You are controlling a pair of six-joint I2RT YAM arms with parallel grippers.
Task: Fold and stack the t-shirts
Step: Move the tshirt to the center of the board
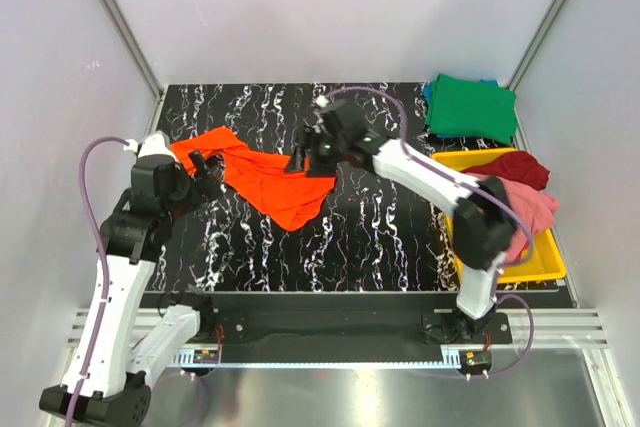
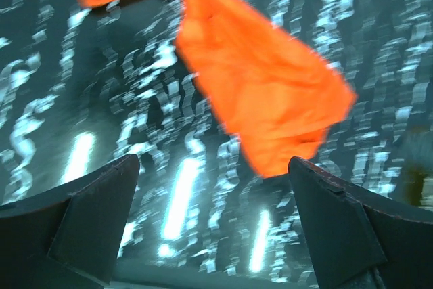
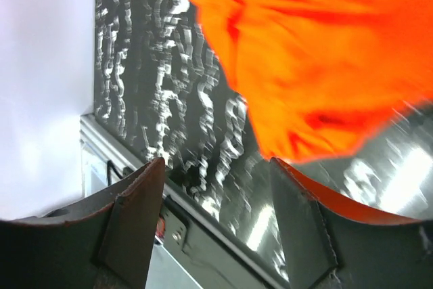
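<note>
**While left gripper (image 1: 207, 175) and right gripper (image 1: 300, 160) both stand open, orange t-shirt (image 1: 270, 182) lies loose on the table (image 1: 380, 237)**

- Orange t-shirt: unfolded and crumpled. It runs as a diagonal band from the far left of the black marbled table toward the middle, with the biggest lump near centre. It sits between the two grippers.
- Left gripper: high over the shirt's left end. In the left wrist view its fingers (image 2: 101, 201) are spread wide, with only bare table in the gap. The orange cloth (image 2: 264, 93) lies ahead of the tips and none of it is between them. That view is motion-blurred.
- Right gripper: over the shirt's right end, with its arm reaching across from the right base. In the right wrist view the fingers (image 3: 135, 208) are apart, and the gap shows the table and its metal edge rail. The orange cloth (image 3: 318, 52) fills the upper right of that view. Its lower edge comes down to one fingertip, and I cannot tell whether they touch. Nothing is clamped.
- Green t-shirt (image 1: 470, 107): folded flat at the far right corner, on top of the blue t-shirt (image 1: 428, 92), which shows only at the edges.
- Dark red t-shirt (image 1: 520, 169) and pink t-shirt (image 1: 530, 212): bunched in the yellow tray (image 1: 540, 265) at the right edge. Dark red is farther back and pink is nearer, partly behind the right arm's elbow.
</note>
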